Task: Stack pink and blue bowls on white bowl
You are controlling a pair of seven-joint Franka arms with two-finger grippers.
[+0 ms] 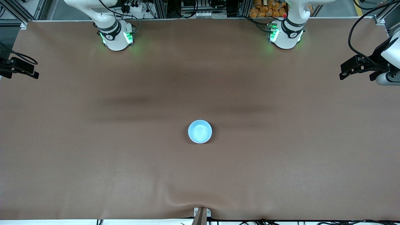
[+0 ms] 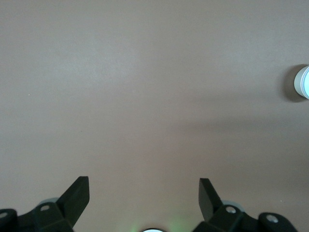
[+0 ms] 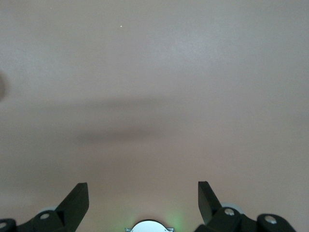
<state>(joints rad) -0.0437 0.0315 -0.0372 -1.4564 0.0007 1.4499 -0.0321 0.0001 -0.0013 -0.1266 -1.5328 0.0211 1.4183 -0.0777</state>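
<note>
One bowl stack stands upright on the brown table cover, roughly midway between the two arms' ends and nearer to the front camera than both robot bases. From above only a light blue bowl shows, its rim round and its inside bare; whether other bowls sit nested under it cannot be told from this view. In the left wrist view the stack shows at the picture's edge as a whitish side wall. The left gripper hangs over bare cover, well apart from the stack toward the left arm's end, its jaws spread wide and holding nothing. The right gripper hangs over bare cover toward the right arm's end, jaws likewise spread wide and holding nothing. Neither gripper touches the stack.
</note>
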